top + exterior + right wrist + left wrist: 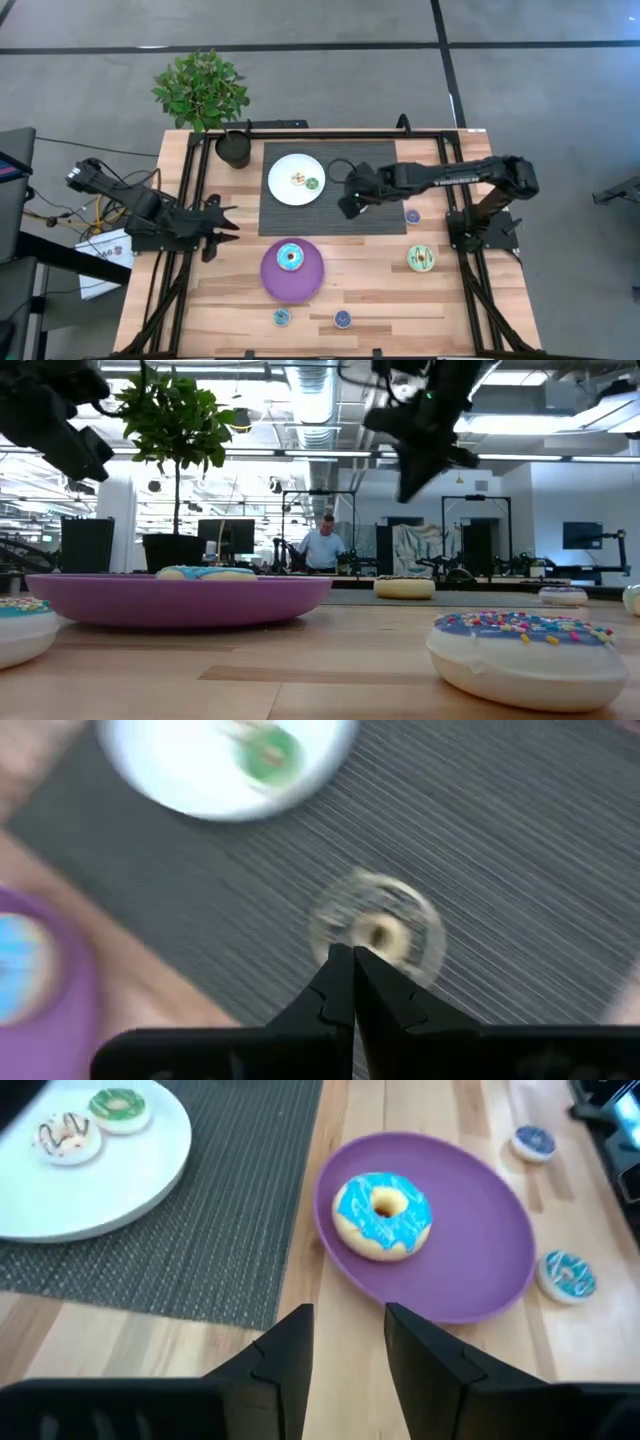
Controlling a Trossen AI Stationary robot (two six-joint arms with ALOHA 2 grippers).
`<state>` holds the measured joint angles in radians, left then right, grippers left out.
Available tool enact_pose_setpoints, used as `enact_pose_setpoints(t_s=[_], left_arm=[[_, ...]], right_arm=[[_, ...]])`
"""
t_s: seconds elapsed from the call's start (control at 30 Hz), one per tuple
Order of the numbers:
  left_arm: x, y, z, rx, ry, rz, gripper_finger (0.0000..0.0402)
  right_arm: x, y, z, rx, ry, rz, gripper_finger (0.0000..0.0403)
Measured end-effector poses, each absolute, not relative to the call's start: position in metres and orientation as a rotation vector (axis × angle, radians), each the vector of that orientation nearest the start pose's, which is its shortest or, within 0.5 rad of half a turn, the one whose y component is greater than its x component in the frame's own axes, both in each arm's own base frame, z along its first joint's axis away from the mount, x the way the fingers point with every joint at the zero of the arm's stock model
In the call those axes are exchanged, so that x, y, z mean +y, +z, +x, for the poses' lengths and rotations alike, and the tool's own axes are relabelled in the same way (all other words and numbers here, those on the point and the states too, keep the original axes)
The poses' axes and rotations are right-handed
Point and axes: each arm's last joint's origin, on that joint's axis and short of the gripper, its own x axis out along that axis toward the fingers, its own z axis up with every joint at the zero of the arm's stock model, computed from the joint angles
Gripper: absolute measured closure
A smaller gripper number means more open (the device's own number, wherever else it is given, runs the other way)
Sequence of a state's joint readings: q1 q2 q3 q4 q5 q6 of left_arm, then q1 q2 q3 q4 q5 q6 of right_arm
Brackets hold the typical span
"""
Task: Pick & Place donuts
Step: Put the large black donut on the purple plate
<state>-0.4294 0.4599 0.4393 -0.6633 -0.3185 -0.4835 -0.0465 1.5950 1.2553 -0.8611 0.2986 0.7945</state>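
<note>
My right gripper (pixel 352 965) is shut and hangs in the air above the dark mat (pixel 375 165). Just beyond its tips the brown-and-cream donut (pixel 377 927) lies flat on the mat, also seen in the low view (pixel 404 588). In the high view my right gripper (pixel 348 207) hides that donut. A blue-iced donut (pixel 291 257) sits on the purple plate (pixel 305 285). A cream mini (pixel 298 179) and a green mini (pixel 312 184) rest on the white plate (pixel 283 170). My left gripper (pixel 345 1345) waits open, left of the purple plate.
A green-iced donut (pixel 421 258) and a purple mini (pixel 412 216) lie on the wood on the right. Two blue minis (pixel 282 316) (pixel 343 319) lie near the near edge. A potted plant (pixel 203 90) stands at the far left corner.
</note>
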Motion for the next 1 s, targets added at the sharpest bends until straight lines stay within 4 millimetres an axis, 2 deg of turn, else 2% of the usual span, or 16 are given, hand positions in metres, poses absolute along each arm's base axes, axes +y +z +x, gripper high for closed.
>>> enact_pose_setpoints(t_s=[0.13,0.3,0.47,0.57,0.77,0.93,1.0], left_arm=[[-0.032,0.217,0.091,0.625,0.042,-0.220,0.0285],[-0.032,0.218,0.091,0.623,0.027,-0.218,0.0285],[-0.033,0.218,0.091,0.634,0.012,-0.271,0.0285],[-0.033,0.218,0.091,0.621,0.027,-0.252,0.0285],[-0.034,0.224,0.095,0.548,-0.010,-0.206,0.0285],[-0.035,0.231,0.100,0.464,-0.019,-0.116,0.0285],[-0.035,0.231,0.100,0.460,-0.002,-0.106,0.0285]], right_arm=[[-0.033,0.256,0.293,1.094,-0.848,0.526,0.0403],[-0.035,0.257,0.265,1.096,-0.886,0.511,0.0403],[-0.036,0.249,0.230,1.071,-0.932,0.587,0.0403],[-0.039,0.246,0.216,1.056,-0.916,0.666,0.0394],[-0.058,0.244,0.222,0.965,-0.847,0.766,0.0335],[-0.074,0.235,0.244,0.933,-0.752,0.742,0.0267],[-0.078,0.230,0.253,0.973,-0.709,0.732,0.0237]])
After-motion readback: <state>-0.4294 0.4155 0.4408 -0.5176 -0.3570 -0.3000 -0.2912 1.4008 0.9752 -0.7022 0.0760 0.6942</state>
